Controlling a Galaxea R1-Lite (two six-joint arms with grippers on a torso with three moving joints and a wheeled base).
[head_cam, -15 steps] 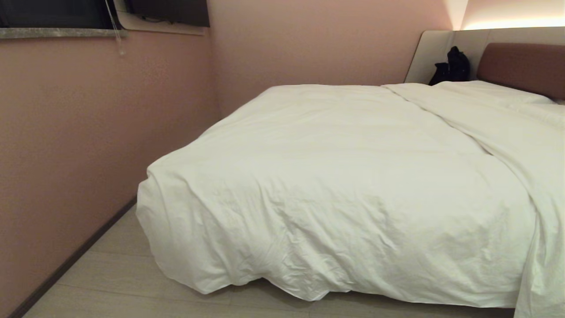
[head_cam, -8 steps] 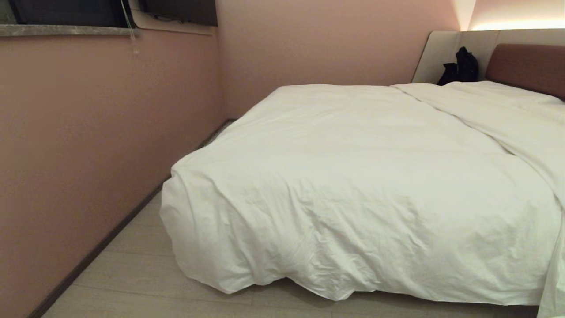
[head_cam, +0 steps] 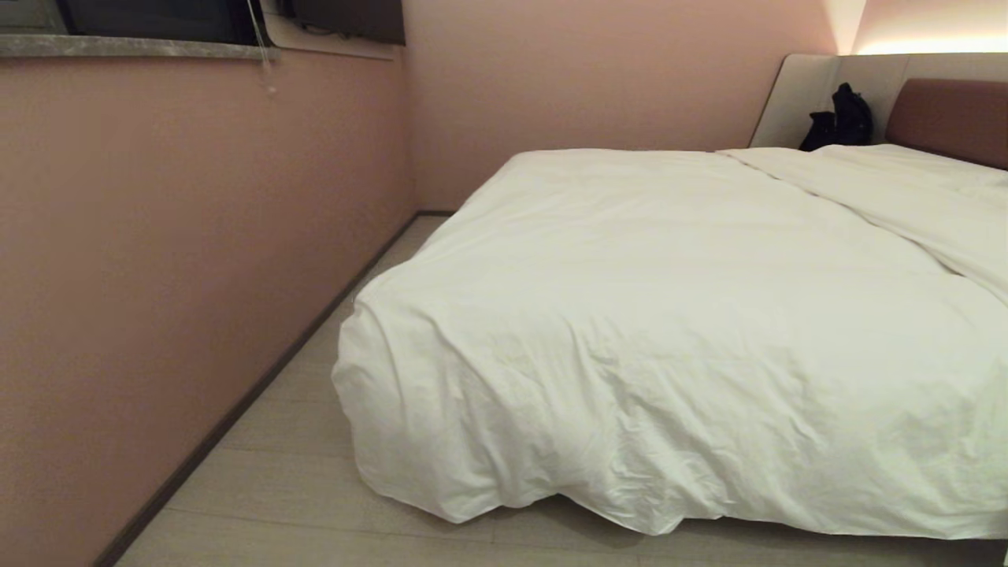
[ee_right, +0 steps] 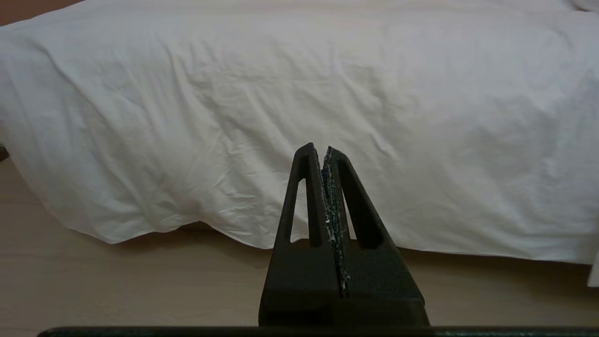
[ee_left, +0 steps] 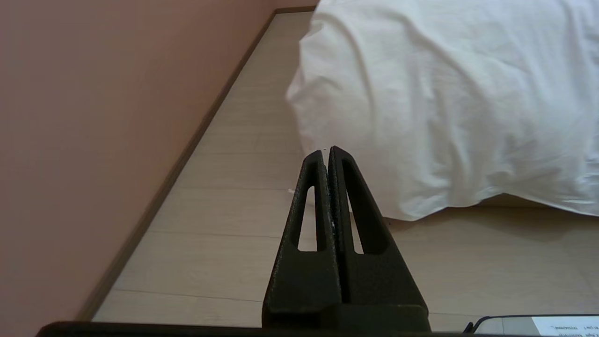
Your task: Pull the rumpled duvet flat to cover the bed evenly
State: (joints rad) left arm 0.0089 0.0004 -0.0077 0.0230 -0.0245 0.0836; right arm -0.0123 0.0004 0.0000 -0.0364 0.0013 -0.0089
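The puffy white duvet (head_cam: 669, 315) lies spread over the bed and hangs down its near side almost to the floor, with soft wrinkles. Its reddish-brown headboard (head_cam: 949, 118) shows at the far right. In the left wrist view my left gripper (ee_left: 326, 152) is shut and empty, held above the floor short of the duvet's hanging corner (ee_left: 355, 117). In the right wrist view my right gripper (ee_right: 322, 150) is also shut and empty, facing the duvet's hanging side (ee_right: 327, 93). Neither arm shows in the head view.
A pink wall (head_cam: 157, 236) runs along the left, leaving a strip of pale wooden floor (head_cam: 291, 472) between it and the bed. A black bag (head_cam: 839, 118) sits at the bed's far corner against the grey side panel (head_cam: 795, 94).
The whole head view has shifted: the bed now sits further right in the picture and more of the floor strip along the wall shows. The camera has moved, not the duvet.
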